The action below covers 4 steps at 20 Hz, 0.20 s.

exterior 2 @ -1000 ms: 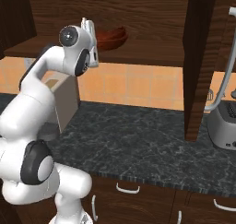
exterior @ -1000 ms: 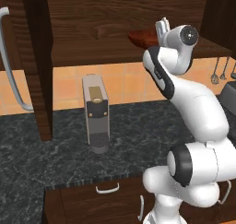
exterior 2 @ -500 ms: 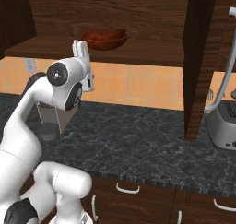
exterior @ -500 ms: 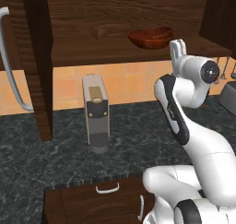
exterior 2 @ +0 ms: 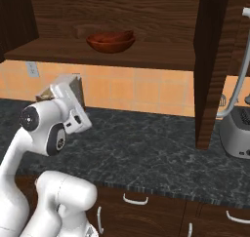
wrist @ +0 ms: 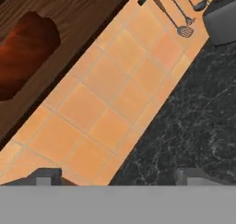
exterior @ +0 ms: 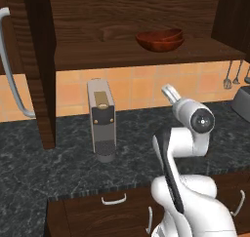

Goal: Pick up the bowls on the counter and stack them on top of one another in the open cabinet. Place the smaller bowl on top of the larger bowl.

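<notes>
Both reddish-brown bowls rest on the plank shelf of the open cabinet. The smaller bowl sits nested inside the larger bowl. From the hand view they appear as one dark red shape at the upper left. My gripper is open, its two fingertips wide apart with nothing between them. It hangs well below the shelf, over the counter and facing the orange tile wall.
A grey coffee machine stands on the counter left of my arm. A toaster sits at the right, with utensils hanging on the wall above it. The open door's silver handle curves at the far left, and a door panel hangs at the right.
My gripper opened at the shelf and left the smaller bowl in the larger one. The arm then drew back and down toward the counter.
</notes>
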Motion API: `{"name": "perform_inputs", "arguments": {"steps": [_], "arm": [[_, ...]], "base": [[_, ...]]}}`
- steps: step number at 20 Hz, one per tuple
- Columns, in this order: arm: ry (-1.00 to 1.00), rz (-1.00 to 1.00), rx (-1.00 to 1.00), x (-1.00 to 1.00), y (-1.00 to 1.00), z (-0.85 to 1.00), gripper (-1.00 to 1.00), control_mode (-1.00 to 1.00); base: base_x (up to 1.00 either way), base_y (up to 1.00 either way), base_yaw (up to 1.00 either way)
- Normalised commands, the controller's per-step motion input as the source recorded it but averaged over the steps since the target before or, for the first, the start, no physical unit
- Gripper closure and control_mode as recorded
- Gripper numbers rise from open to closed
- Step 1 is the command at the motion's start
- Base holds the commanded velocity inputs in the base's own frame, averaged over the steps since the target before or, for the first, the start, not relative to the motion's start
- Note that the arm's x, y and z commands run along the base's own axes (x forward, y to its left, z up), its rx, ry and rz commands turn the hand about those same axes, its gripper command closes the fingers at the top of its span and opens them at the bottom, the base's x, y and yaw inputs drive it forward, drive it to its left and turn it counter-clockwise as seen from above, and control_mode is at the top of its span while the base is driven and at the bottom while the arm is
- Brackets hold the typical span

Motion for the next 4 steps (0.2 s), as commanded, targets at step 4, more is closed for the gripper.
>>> {"name": "perform_inputs", "arguments": {"steps": [4], "arm": [[-0.06, 0.03, -0.26, -0.27, 0.01, -0.55, -1.00, -1.00]], "base": [[0.00, 0.00, 0.00]]}}
